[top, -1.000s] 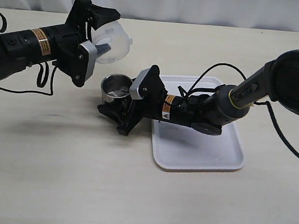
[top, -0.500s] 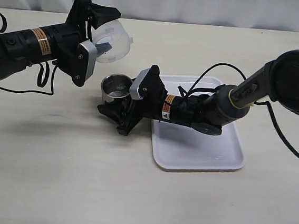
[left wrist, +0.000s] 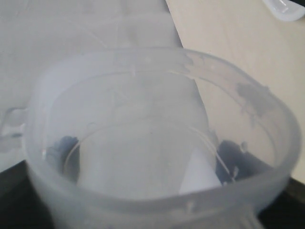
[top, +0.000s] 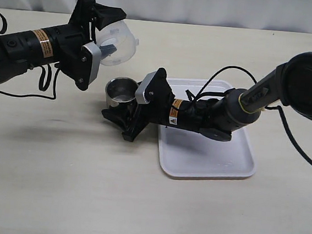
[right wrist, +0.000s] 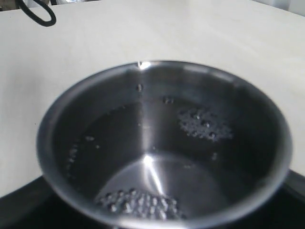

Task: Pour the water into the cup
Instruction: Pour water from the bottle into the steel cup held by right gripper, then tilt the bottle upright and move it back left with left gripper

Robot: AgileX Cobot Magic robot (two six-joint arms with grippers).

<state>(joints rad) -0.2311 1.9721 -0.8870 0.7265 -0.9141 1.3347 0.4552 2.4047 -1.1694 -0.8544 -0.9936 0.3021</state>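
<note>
The translucent plastic pitcher (top: 119, 41) hangs tipped on its side above the table, mouth facing right, with my left gripper (top: 106, 35) shut on it. In the left wrist view the pitcher (left wrist: 157, 95) fills the picture, and my dark fingers (left wrist: 236, 155) show through its wall on both sides. I cannot make out water inside it. Just below its mouth, the steel cup (top: 121, 91) stands upright, with my right gripper (top: 120, 112) shut on its lower part. In the right wrist view the cup (right wrist: 162, 76) holds clear water (right wrist: 157, 152) with bubbles.
A white tray (top: 218, 161) lies right of the cup, and my right arm stretches low across it. Black cables loop over the tray's far side. A pale wall or cloth runs along the table's back edge.
The bright ripples on the water in the cup have calmed. Neither arm nor the pitcher has visibly moved.
</note>
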